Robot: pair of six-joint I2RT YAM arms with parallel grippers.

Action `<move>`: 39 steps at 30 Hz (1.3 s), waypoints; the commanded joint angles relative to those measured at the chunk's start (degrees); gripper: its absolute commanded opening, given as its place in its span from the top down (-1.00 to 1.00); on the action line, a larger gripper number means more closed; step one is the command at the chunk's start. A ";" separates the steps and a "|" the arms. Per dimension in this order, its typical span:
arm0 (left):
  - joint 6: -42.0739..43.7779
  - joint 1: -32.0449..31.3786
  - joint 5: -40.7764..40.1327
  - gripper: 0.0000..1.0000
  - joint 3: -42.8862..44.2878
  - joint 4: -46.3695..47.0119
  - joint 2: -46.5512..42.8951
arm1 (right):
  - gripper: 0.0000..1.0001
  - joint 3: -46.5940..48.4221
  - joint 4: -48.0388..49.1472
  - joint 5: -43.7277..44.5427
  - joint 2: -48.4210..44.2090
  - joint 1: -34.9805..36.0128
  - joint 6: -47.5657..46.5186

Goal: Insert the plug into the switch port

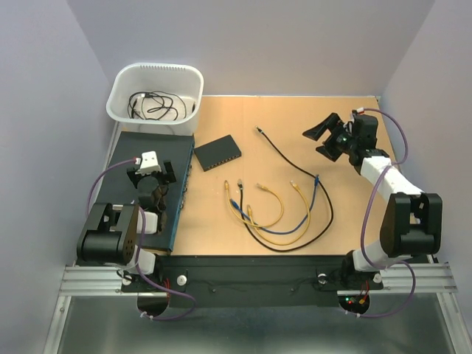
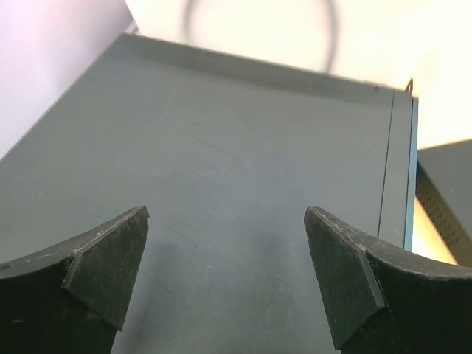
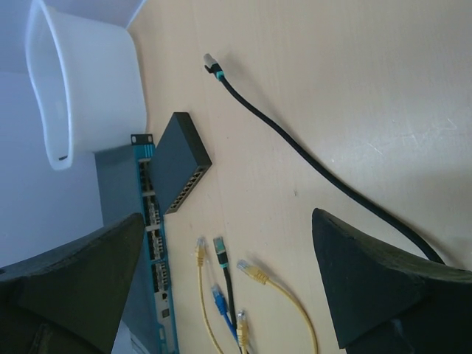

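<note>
Plug [image 1: 259, 130] of the black cable [image 3: 321, 168] lies just right of the switch [image 1: 217, 153], cable trailing rightward. Right gripper [image 1: 317, 141], farther right, is nearer than left gripper [image 1: 151, 175]; both stand wide open, empty.

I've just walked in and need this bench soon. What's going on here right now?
Nothing is being handled yet. Both grippers are open and empty: the left gripper sits over the dark flat panel on the left, and the right gripper hovers above the far right of the wooden table. The small black switch lies untouched with nothing plugged in. The black cable lies loose, its plug apart from the switch. Yellow and blue cables lie nearby.
</note>
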 commanded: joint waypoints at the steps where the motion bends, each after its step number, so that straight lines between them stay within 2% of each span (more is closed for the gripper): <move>1: -1.25 0.36 -2.30 -0.98 1.92 11.37 -5.16 | -1.00 -1.79 4.44 -0.91 -2.26 -0.44 0.82; 4: -1.86 0.36 -3.77 -0.97 1.66 9.27 -7.97 | -1.00 -2.32 4.62 -1.69 -2.70 -0.44 0.56; 10: -7.04 0.45 -10.19 -0.97 5.24 -4.69 -16.58 | -1.00 -6.09 5.06 0.76 -6.73 -0.35 -1.54; 12: -8.80 0.45 -10.90 -0.97 7.71 -13.74 -19.48 | -1.00 -7.68 4.97 0.42 -8.58 -0.35 -3.13; 14: -10.56 0.45 -10.99 -0.97 13.32 -27.34 -21.60 | -1.00 -8.73 4.97 0.67 -10.60 0.09 -4.71; 16: -12.76 0.45 -10.82 -0.97 20.59 -37.28 -21.52 | -1.00 -9.88 4.97 1.20 -11.66 0.79 -5.95; 17: -13.20 0.45 -10.73 -0.97 23.08 -46.46 -20.47 | -1.00 -10.05 4.88 1.47 -11.92 1.49 -6.38; 19: -14.87 0.45 -10.38 -0.97 30.00 -58.26 -18.37 | -1.00 -10.14 4.88 2.34 -11.93 4.47 -8.23; 20: -15.39 0.45 -9.94 -0.97 32.05 -61.46 -17.74 | -1.00 -9.97 4.79 2.52 -11.93 5.44 -9.02; 25: -18.19 0.45 -5.02 -0.97 38.38 -72.10 -18.17 | -1.00 -9.44 3.22 4.71 -12.63 11.15 -13.33; 31: -18.30 0.45 -1.34 -0.97 44.79 -81.08 -16.77 | -1.00 -9.88 1.63 4.98 -15.44 12.74 -13.77; 33: -20.92 0.71 -1.24 -0.97 47.43 -86.61 -14.76 | -1.00 -9.53 -0.82 6.03 -15.44 14.15 -15.60; 37: -22.43 1.06 5.42 -0.97 50.96 -90.49 -12.47 | -0.99 -6.55 -4.25 7.53 -13.51 16.70 -19.31; 39: -22.69 1.32 6.06 -0.97 51.49 -91.90 -12.03 | -0.99 -3.66 -6.28 8.23 -12.72 16.79 -19.40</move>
